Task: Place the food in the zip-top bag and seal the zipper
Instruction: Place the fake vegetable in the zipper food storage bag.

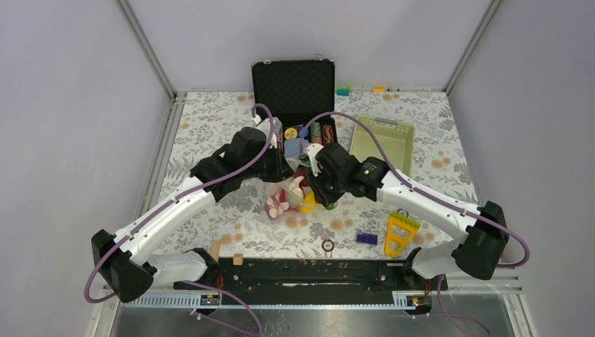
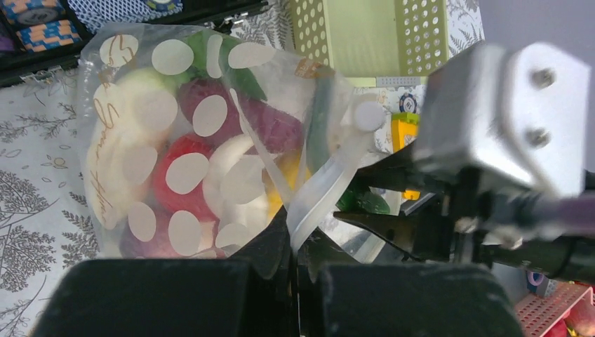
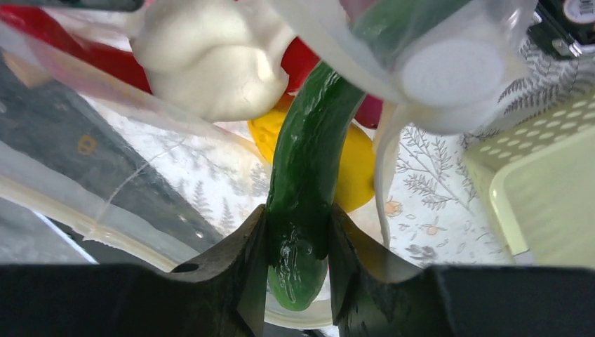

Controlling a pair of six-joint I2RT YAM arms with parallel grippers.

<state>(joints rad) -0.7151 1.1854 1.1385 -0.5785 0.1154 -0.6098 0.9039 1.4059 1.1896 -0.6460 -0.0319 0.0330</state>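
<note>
The zip-top bag (image 1: 283, 201) is clear with white dots and lies mid-table, full of food. In the left wrist view the bag (image 2: 175, 140) shows red, white, purple, yellow and green pieces inside. My left gripper (image 2: 303, 253) is shut on the bag's pale zipper strip (image 2: 330, 186) at the mouth; from above it (image 1: 284, 172) is at the bag's far end. My right gripper (image 3: 298, 260) is shut on a green cucumber (image 3: 309, 161) whose far end reaches into the bag mouth (image 3: 449, 70), beside a white piece (image 3: 210, 56) and a yellow piece (image 3: 358, 161). From above the right gripper (image 1: 317, 189) is at the bag's right side.
A pale green basket (image 1: 382, 140) stands right of the bag. An open black case (image 1: 293, 84) with poker chips (image 1: 319, 131) is behind it. A yellow toy (image 1: 400, 232), a purple block (image 1: 366, 238), a ring (image 1: 328, 245) and wooden blocks (image 1: 226, 246) lie near the front.
</note>
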